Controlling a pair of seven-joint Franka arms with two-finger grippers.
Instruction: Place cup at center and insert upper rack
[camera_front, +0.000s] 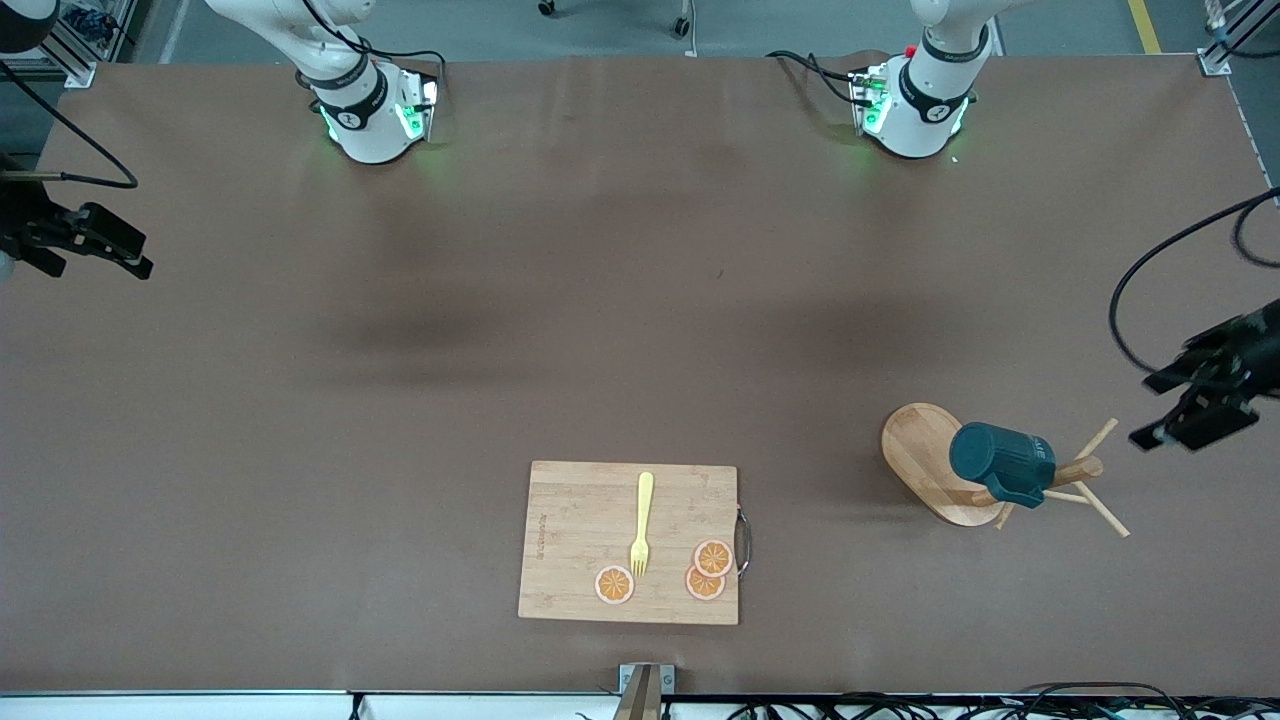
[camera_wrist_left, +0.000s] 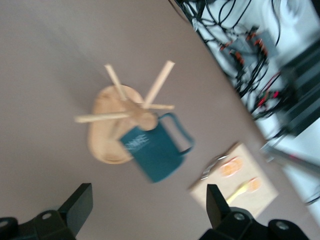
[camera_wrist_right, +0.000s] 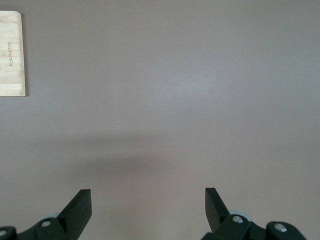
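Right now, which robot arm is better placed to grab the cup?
Probably the left: its open gripper hovers beside the cup hanging on the mug tree. The right gripper waits at the table's other end.

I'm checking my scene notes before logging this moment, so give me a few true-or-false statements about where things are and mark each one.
1. The cup hangs on the mug tree. True.
2. The mug tree stands at the middle of the table. False: it stands toward the left arm's end.
3. A yellow fork lies on the cutting board. True.
4. The left gripper is shut on the cup. False: it is open, in the air near the mug tree, holding nothing.
5. The right gripper is open over bare table. True.
6. Two orange slices lie on the board. False: there are three.
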